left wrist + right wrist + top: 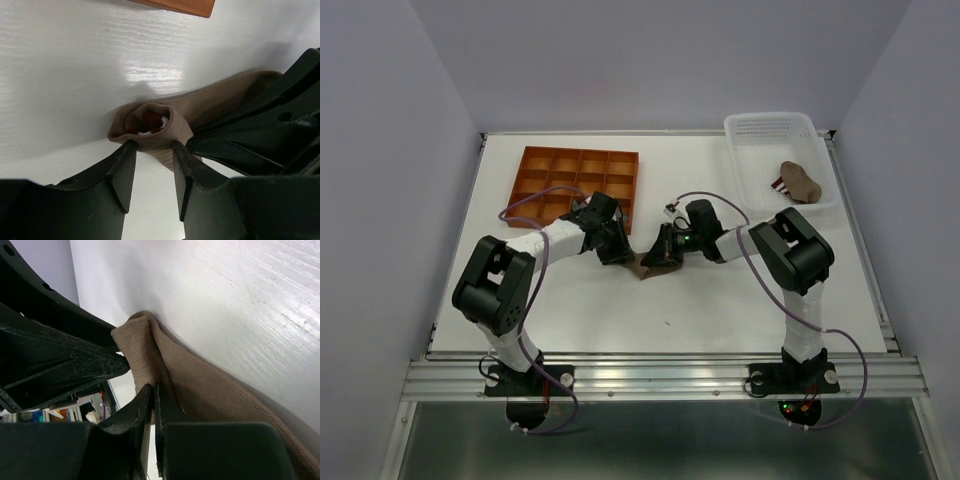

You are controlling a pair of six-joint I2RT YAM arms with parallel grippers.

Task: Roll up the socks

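2 robot arms meet at the middle of a white surface [720, 300] over a tan-brown fabric sock [225, 95], which lies on the surface between them, just in front of an orange compartment tray [575, 172].

The left pincer [152, 155] is clamped on the sock's rolled end. Its 2 black fingers [122, 170] press either side of a short tube of fabric, and red and white show inside the tube's open mouth. The right pincer [154, 390] has its fingers drawn almost together, with only a thin slit between them, and appears to nip a thin fold at the sock's edge. From there the flat tail of the sock runs away across the surface.

At the far right corner, a white plastic mesh basket [770, 122] holds 1 rolled tan bundle [800, 182] with a red-and-white striped part showing at one end. That one looks finished and put away.

The task looks partly done. 1 bundle is in the basket. The sock in hand is rolled at 1 end only, and its flat tail is not yet wound in. What is left, by the look of it, is to finish this roll and move it to the basket. No further sock can be made out in these views.
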